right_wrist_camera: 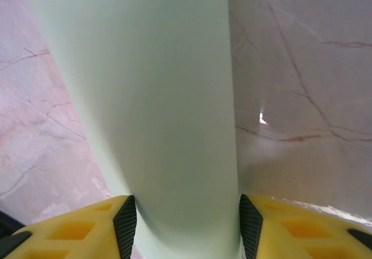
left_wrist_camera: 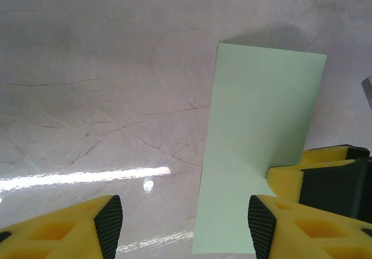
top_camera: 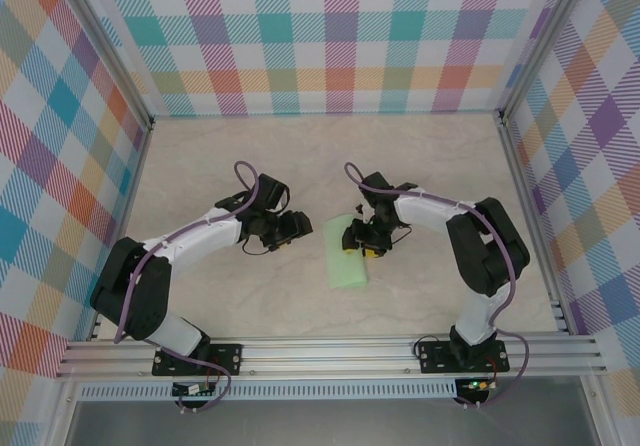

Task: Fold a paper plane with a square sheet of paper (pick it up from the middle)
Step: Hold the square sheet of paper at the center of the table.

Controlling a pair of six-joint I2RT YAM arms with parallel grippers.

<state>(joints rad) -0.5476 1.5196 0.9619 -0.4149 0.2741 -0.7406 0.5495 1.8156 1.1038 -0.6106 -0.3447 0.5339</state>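
Left gripper (top_camera: 285, 228), jaws wide and empty, hangs just left of the folded green paper (top_camera: 345, 261), a strip lying near-to-far on the table (top_camera: 250, 156). Right gripper (top_camera: 365, 238), the nearer one, straddles its right edge; whether it grips cannot be told. No writing is visible.

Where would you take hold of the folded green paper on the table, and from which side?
Probably across its narrow width, from above. The folded sheet of paper lies flat on the table, so its edges offer no sideways pinch. Its right long edge lies between the pads of the right gripper.
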